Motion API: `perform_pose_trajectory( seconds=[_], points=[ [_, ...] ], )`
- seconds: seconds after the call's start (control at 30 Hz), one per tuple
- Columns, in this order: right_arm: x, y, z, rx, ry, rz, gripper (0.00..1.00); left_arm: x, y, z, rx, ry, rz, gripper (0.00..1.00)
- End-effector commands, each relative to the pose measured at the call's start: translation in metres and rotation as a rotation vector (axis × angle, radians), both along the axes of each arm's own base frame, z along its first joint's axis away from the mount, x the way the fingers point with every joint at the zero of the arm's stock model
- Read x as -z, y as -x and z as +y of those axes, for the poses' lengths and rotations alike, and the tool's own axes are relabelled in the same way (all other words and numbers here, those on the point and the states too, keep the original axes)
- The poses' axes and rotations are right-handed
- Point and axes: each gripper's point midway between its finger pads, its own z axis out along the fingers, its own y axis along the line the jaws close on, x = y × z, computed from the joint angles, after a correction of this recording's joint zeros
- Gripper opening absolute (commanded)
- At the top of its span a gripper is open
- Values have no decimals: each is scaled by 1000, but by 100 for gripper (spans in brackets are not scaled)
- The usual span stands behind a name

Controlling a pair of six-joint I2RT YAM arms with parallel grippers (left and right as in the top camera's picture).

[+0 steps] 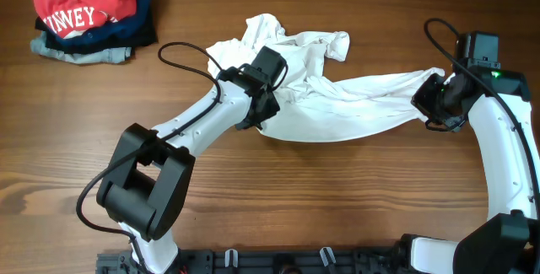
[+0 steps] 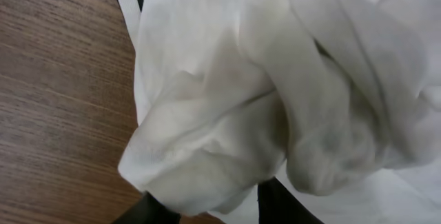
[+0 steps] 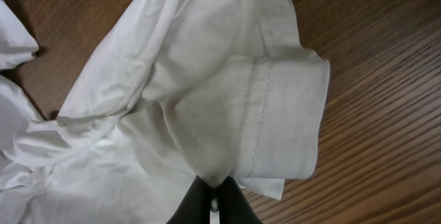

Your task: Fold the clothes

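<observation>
Wooden table (image 1: 337, 206), seen from above: white T-shirt (image 1: 337, 105) crumpled mid-table, stretched toward right. Right gripper (image 3: 212, 205) clenched on sleeve hem (image 3: 289, 114). Left gripper (image 1: 263, 105) buried in bunched cloth at other end, grasping or released, cannot tell.

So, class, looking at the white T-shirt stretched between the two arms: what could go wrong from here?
The right end effector pinches only the sleeve hem of the white T-shirt; a pull may slip it free.
The left end effector straddles a thick wad of layers, so it may drag wrinkles along.
The shirt lies twisted and bunched, so any fold now would likely be crooked.
</observation>
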Motion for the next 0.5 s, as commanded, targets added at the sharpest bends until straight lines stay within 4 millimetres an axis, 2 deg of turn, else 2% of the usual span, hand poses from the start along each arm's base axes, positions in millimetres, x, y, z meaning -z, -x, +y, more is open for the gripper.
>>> perform_pose_trajectory(
  seconds=[0.0,0.03,0.17,0.27,0.33,0.4,0.47],
  points=[
    [-8,-2,-5,20,29,-25,5,4,-4,3,-19,-15,-15,19],
    [-8,-3,-5,21,28,-26,5,3,-6,6,-24,-32,-27,4],
    [-8,-3,-5,21,29,-28,5,1,-8,9,17,-56,-42,4],
    [-8,-5,-6,21,32,-34,5,-19,-6,14,16,-64,-72,4],
    [-10,-8,-9,26,51,-50,5,-56,-3,28,-1,-88,-142,4],
    [-10,-11,-10,28,50,-60,5,-106,7,46,-24,-99,-232,4],
    [-10,-11,-10,45,45,-61,5,-134,18,61,-42,-112,-285,4]
  ],
)
